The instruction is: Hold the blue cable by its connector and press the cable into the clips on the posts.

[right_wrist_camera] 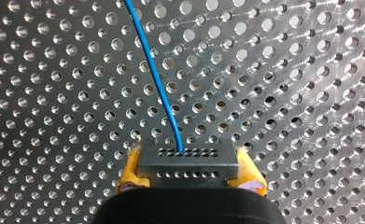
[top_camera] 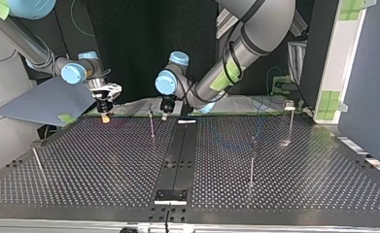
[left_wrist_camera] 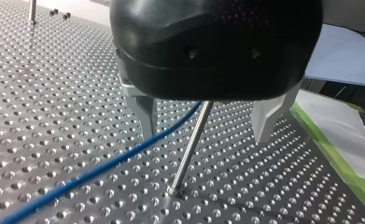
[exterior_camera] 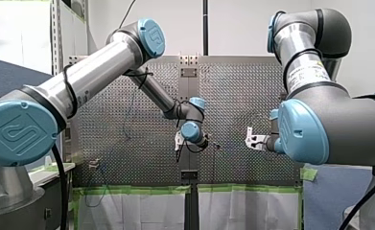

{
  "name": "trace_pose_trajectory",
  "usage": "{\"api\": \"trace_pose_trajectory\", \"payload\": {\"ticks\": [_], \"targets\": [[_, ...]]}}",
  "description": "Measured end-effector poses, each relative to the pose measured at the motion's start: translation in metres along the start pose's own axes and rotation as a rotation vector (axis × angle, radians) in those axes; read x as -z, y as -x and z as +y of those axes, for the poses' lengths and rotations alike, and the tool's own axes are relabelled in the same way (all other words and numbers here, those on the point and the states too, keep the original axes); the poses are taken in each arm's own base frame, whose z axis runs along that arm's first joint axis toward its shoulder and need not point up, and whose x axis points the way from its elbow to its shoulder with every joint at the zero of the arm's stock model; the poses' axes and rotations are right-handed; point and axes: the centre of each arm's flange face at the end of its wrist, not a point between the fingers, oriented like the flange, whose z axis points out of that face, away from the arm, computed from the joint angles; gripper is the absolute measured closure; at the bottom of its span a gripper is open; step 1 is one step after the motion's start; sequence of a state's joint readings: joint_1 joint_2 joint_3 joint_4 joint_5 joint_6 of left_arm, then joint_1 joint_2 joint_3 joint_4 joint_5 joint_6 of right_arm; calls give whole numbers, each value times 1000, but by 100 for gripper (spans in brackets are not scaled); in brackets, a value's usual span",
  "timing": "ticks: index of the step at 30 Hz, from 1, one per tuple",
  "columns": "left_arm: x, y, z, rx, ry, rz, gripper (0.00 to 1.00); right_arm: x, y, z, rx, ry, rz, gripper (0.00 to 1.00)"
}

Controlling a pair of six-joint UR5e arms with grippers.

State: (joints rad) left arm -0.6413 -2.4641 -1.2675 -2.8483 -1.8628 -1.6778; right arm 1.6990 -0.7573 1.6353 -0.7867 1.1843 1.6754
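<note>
The right hand (right_wrist_camera: 190, 173) is clamped on the rigid connector (right_wrist_camera: 188, 158), the sensible hold; the thin cable (right_wrist_camera: 154, 74) looks limp and light. The left hand (left_wrist_camera: 207, 133) gapes astride a post (left_wrist_camera: 189, 147).

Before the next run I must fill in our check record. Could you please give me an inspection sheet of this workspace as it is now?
Surface: perforated table, with green tape along its edge.
Job's things: grey connector with the blue cable coming out of it; thin posts stand on the table, one post under the left pincer.
Clutter: nothing seen.
Pincers: left pincer open, astride the post and the cable; right pincer shut on the connector with yellow pads.
Cables: blue cable lies across the table; black cable wrapped around my left arm.
Surroundings: grey-blue sheet beside the table at the top view's left; white sheeting below the table edge.
</note>
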Motion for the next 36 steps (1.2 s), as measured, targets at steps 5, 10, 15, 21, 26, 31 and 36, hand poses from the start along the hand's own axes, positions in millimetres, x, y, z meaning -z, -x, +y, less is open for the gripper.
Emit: {"api": "trace_pose_trajectory", "payload": {"ticks": [5, 10, 15, 21, 26, 31, 36], "targets": [[4, -2, -8, -20, -11, 4, 1, 0, 0, 1, 0, 1, 0, 100], [13, -10, -17, -42, -24, 21, 1, 0, 0, 2, -1, 3, -1, 100], [23, -22, -26, -54, -41, 33, 1, 0, 0, 2, -2, 3, -1, 100], [29, -26, -35, -59, -57, 36, 1, 1, 0, 2, -2, 4, -4, 100], [32, -27, -41, -61, -69, 35, 1, 1, 0, 2, -3, 4, -5, 100], [32, -26, -44, -56, -79, 24, 1, 1, 0, 2, -3, 4, -5, 100], [32, -26, -46, -49, -84, 17, 1, 1, 0, 2, -5, 4, -4, 100]]}}
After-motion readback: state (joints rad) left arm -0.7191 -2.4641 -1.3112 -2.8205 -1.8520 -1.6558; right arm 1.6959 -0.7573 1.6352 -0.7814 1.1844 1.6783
